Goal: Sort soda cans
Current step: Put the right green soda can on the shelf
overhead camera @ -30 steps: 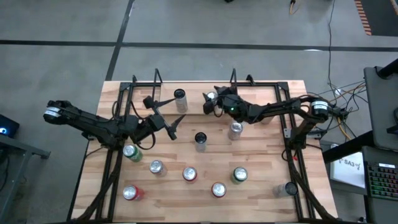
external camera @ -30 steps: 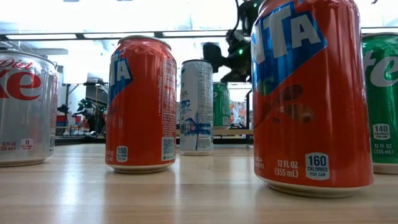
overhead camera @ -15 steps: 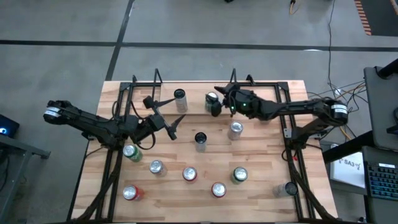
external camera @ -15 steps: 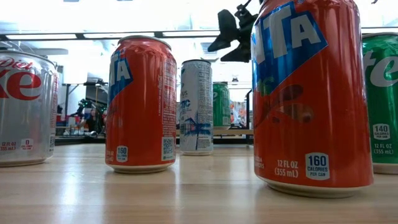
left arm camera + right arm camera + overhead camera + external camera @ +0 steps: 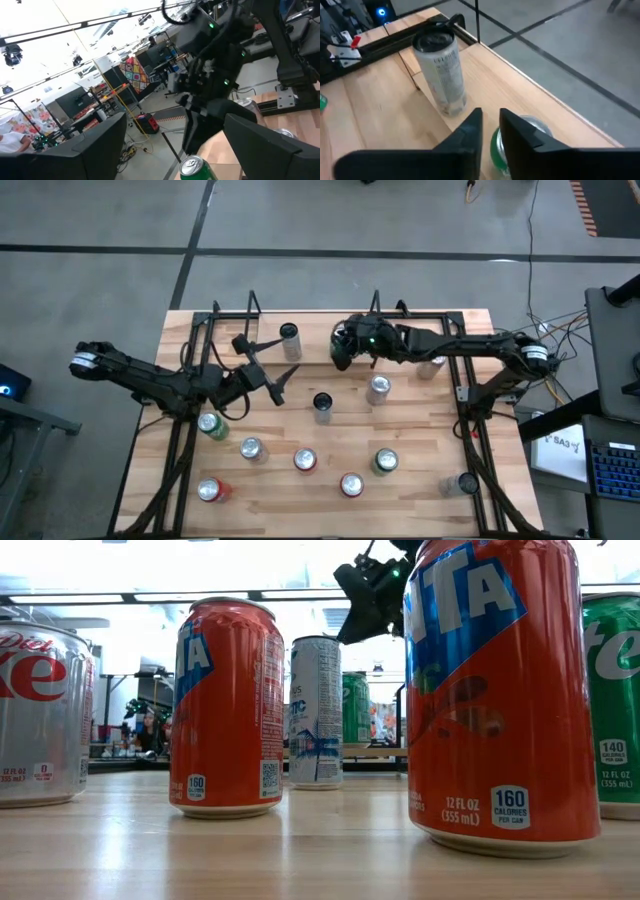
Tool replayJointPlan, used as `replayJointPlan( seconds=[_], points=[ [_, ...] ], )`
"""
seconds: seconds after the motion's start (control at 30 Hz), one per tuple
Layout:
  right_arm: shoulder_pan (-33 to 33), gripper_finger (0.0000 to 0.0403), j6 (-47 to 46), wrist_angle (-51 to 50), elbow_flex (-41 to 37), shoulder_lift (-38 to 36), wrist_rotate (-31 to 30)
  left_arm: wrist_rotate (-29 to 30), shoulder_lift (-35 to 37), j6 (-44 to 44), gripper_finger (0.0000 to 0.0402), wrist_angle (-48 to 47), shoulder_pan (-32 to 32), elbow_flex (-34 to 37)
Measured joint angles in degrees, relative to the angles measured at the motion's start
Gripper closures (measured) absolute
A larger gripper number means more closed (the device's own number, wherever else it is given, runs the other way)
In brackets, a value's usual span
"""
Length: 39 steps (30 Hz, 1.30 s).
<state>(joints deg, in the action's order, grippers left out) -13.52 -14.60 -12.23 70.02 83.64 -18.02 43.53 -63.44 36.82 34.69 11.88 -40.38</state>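
Cans (image 5: 304, 459) red, green, silver; tops silver or black.

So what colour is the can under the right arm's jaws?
Green, with a silver top: the small green metal can shows best in the right wrist view.

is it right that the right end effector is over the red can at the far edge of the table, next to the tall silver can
Not quite: the can under the right end effector is green, not red, as the right wrist view shows. It does sit near the table's far edge, beside the tall silver can.
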Motion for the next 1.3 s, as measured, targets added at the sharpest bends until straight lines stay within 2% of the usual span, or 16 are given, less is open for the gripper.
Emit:
replayJointPlan(
  seconds=[0.13,0.33,1.13,1.3],
  points=[
    [0.02,0.0386,1.55,-7.05,5.2,1.76,0.0,0.0,0.0,-0.01,0.008,-0.04,0.0,0.0],
    [-0.02,0.0394,1.33,-17.57,9.27,2.93,-0.33,0.0,0.0,-0.02,0.008,-0.08,-0.02,0.04],
    [-1.16,0.0394,1.59,-20.81,8.56,7.25,-0.61,0.01,-0.01,-0.02,0.008,-0.01,-0.15,0.24],
    [-1.14,0.0394,1.78,-23.93,8.55,6.95,-3.02,0.0,-0.01,-0.02,0.008,-0.04,-0.15,0.26]
  ],
)
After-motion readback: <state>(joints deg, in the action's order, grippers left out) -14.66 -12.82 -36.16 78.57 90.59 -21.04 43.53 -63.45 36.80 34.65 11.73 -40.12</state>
